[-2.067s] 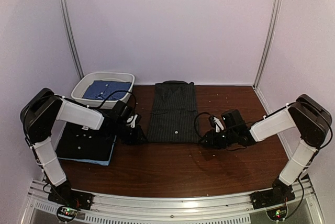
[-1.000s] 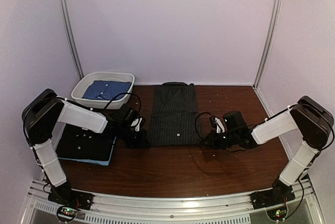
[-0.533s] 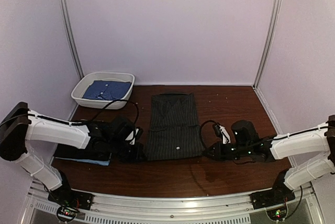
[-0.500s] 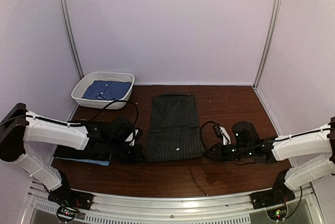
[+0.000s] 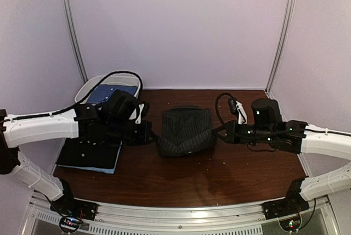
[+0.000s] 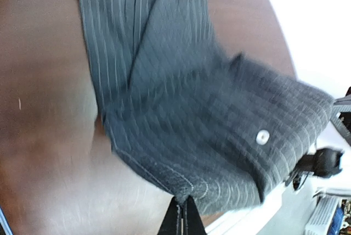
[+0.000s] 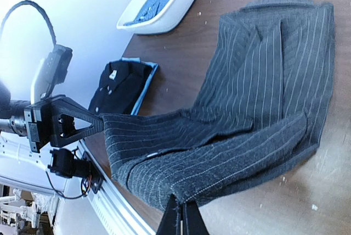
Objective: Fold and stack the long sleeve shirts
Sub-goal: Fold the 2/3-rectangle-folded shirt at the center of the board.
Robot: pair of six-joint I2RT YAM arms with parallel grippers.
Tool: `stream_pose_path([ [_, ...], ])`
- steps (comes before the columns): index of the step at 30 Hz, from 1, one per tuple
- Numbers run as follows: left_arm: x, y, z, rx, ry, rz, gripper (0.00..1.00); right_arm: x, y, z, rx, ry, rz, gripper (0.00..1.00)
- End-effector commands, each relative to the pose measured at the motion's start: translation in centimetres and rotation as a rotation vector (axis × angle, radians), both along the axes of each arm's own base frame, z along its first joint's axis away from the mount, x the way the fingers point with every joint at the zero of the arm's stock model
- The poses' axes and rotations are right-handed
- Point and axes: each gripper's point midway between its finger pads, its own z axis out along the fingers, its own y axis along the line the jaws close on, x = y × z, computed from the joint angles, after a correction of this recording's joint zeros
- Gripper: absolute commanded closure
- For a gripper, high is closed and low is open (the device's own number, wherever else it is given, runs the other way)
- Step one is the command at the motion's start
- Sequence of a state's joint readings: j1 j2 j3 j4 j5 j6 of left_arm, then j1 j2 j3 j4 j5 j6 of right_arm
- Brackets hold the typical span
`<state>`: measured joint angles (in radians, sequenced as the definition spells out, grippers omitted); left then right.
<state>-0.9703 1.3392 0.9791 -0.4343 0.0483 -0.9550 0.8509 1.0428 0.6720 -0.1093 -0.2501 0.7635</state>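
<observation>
As left hand (image 5: 154,135), right hand (image 5: 216,132) pinch, shirt (image 5: 185,129) sags.

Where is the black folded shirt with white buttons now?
In the top view, the black folded shirt lies on a light blue shirt at the left of the brown table, on the near side of the white oval plastic tub.

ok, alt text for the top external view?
The left gripper and right gripper are each shut on a near corner of the charcoal pinstriped shirt, holding that edge raised above the brown table. At left, a black shirt lies folded on a light blue shirt; behind, a white tub holds a blue shirt.
</observation>
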Motion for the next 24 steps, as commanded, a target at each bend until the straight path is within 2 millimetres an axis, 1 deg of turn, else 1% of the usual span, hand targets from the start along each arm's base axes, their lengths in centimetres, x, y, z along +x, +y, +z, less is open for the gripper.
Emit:
stream_pose_path([
  [1,7.4,-0.7,3.0,-0.012,-0.085,-0.012,1.00,6.8,-0.5,1.6,-0.068,-0.073,-0.063,1.00],
  [3,11.9,-1.1,4.2,-0.012,-0.127,-0.005,1.00,11.3,-1.2,1.5,-0.052,-0.072,-0.096,1.00],
  [4,14.4,-1.0,4.2,-0.006,-0.138,0.011,1.00,13.7,-1.4,1.6,-0.046,-0.079,-0.112,1.00],
  [5,16.8,-1.2,4.3,-0.015,-0.142,0.020,1.00,16.1,-1.8,0.7,-0.061,-0.066,-0.134,1.00],
  [6,19.3,-1.7,2.8,-0.014,-0.125,0.020,1.00,18.4,-2.0,-0.1,-0.074,-0.053,-0.152,1.00],
  [8,23.5,-2.1,0.9,-0.026,-0.106,0.037,1.00,22.4,-2.2,-2.4,-0.083,-0.010,-0.165,1.00],
  [9,25.2,-2.5,-0.5,-0.030,-0.088,0.038,1.00,24.0,-2.2,-3.4,-0.085,0.005,-0.169,1.00],
  [10,26.7,-2.5,-2.1,-0.032,-0.066,0.045,1.00,25.6,-2.2,-6.1,-0.100,0.048,-0.174,1.00],
  [11,27.9,-2.7,-3.5,-0.034,-0.047,0.054,1.00,27.1,-1.8,-6.9,-0.096,0.057,-0.166,1.00],
  [12,29.1,-2.7,-4.7,-0.034,-0.035,0.069,1.00,28.1,-1.7,-8.1,-0.100,0.075,-0.161,1.00],
  [13,29.9,-2.6,-6.0,-0.035,-0.018,0.081,1.00,28.8,-1.6,-9.6,-0.104,0.100,-0.161,1.00],
  [14,30.6,-2.4,-7.3,-0.038,0.001,0.091,1.00,29.5,-1.5,-10.7,-0.104,0.115,-0.157,1.00],
  [15,31.3,-2.2,-8.1,-0.046,0.007,0.101,1.00,29.9,-1.4,-11.7,-0.103,0.131,-0.155,1.00],
  [17,32.2,-1.8,-9.3,-0.050,0.017,0.116,1.00,30.3,-1.3,-12.9,-0.105,0.149,-0.152,1.00],
  [18,32.4,-1.9,-9.4,-0.059,0.018,0.111,1.00,30.4,-1.3,-13.4,-0.108,0.157,-0.154,1.00],
  [21,31.8,-2.6,-10.2,-0.081,0.041,0.073,1.00,29.5,-1.6,-14.7,-0.120,0.177,-0.150,1.00],
  [24,30.0,-2.8,-11.0,-0.074,0.074,0.059,1.00,28.0,-1.6,-15.6,-0.110,0.200,-0.136,1.00],
])
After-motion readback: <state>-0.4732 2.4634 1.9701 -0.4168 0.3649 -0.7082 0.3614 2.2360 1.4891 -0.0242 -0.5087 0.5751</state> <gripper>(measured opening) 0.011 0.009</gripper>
